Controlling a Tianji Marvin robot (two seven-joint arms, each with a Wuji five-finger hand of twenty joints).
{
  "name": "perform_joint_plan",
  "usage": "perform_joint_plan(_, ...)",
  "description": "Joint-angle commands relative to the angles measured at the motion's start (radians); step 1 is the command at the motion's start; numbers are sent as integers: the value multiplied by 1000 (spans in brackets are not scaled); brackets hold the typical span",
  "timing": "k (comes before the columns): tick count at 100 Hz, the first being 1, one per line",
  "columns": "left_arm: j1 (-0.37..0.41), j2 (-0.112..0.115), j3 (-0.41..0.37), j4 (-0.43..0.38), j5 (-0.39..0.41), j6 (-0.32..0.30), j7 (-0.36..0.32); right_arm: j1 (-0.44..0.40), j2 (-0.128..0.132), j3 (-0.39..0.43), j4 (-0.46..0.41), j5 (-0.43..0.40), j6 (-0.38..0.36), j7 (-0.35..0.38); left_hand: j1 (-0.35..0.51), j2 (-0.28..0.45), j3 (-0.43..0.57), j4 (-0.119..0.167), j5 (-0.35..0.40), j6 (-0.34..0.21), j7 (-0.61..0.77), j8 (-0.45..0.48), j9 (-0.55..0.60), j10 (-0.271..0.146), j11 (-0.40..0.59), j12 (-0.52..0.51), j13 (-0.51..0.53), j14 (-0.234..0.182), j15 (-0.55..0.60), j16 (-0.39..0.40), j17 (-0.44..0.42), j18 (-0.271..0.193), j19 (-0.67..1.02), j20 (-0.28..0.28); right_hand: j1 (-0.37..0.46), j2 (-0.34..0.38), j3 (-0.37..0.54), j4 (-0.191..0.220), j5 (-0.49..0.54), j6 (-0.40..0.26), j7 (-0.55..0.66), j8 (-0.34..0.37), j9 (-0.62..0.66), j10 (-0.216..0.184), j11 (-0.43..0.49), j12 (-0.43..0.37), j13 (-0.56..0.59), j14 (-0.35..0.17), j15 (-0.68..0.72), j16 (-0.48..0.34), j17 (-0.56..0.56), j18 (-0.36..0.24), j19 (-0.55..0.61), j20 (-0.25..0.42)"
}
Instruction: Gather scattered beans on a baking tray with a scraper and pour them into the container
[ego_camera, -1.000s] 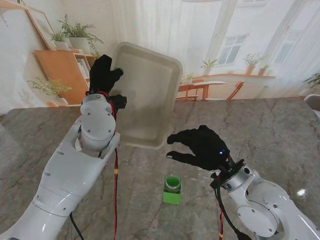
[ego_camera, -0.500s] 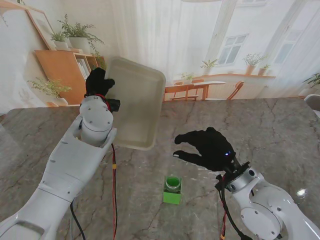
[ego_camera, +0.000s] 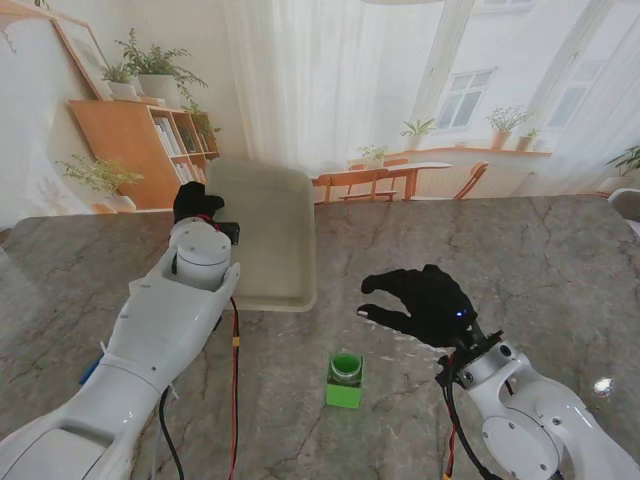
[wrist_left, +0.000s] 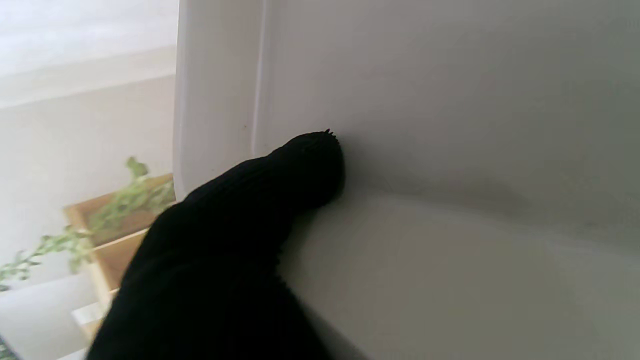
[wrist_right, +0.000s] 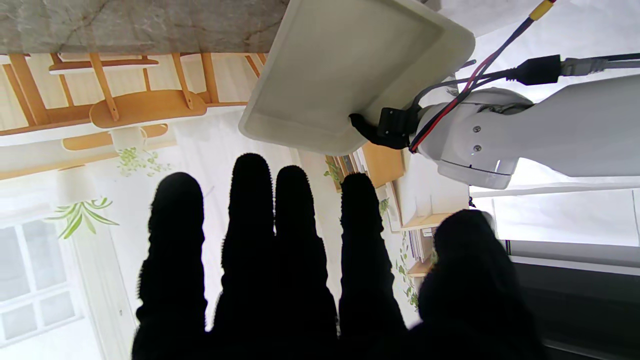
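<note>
My left hand (ego_camera: 197, 205) is shut on the left rim of the white baking tray (ego_camera: 272, 240), which is held tilted well above the table. In the left wrist view a black thumb (wrist_left: 280, 190) presses against the tray's inner wall (wrist_left: 450, 100). No beans show in the tray. The green container (ego_camera: 345, 378) stands on the table nearer to me, with green contents inside. My right hand (ego_camera: 425, 300) hovers open to the right of the container, fingers spread, holding nothing. The right wrist view shows its fingers (wrist_right: 250, 240) and the tray's inside (wrist_right: 345, 65). No scraper is in view.
The marble table top (ego_camera: 520, 250) stretches to the right and far side. A red cable (ego_camera: 236, 400) runs along my left arm. A blue object (ego_camera: 90, 368) peeks from under my left forearm.
My left hand has lowered the tray, still tilted, and moved it left. My right hand has drifted slightly right and nearer to me.
</note>
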Motion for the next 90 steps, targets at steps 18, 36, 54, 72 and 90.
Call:
perform_joint_plan(18,-24,-30,-8,109,-47,-13,8,6,-2,-21,34,10,24,12,123,64,25,-12,-25,0,1,14,12,-124,15,4,2,-47,-15,-4,56,-186,90,54,10,25,-12,35,-9,-1,-11,-20,0,2,-11,-9,6,-2,-5,-1,0,20,17,23)
perform_joint_plan(36,-47,-48,-13,185,-81,-31,9,12,0,-26,45,7,20,22,145,55,26,-40,-115,-49,-99,14,7,-125,12,3,-1,-34,-23,-9,54,-171,86,48,10,26,-12,35,-9,-1,-11,-20,-1,3,-12,-9,6,-2,-6,-2,0,21,18,23)
perform_joint_plan(54,-65,-60,-9,246,-92,-41,-9,8,1,-24,45,9,22,32,135,61,41,-47,-153,-74,-266,14,-2,-123,17,4,-6,-37,-25,-6,50,-180,83,46,10,26,-12,35,-9,-2,-11,-20,0,4,-12,-9,6,-2,-5,-1,-1,21,17,23)
perform_joint_plan(72,-94,-84,-11,337,-105,-64,-15,10,1,-29,50,17,27,38,141,65,36,-53,-157,-88,-413,-10,-8,-102,2,-4,-12,-33,-30,-10,42,-182,74,46,11,27,-11,36,-9,-2,-11,-20,-1,4,-12,-9,6,-1,-5,-1,0,22,18,23)
perform_joint_plan(90,-107,-96,-13,390,-99,-61,-31,11,1,-33,52,22,33,39,134,93,-15,-39,-189,-73,-622,-135,-50,-30,-87,-80,-51,-24,-60,-54,10,-153,40,45,10,26,-12,35,-8,-1,-11,-20,-1,4,-12,-9,5,0,-5,-1,-1,22,18,23)
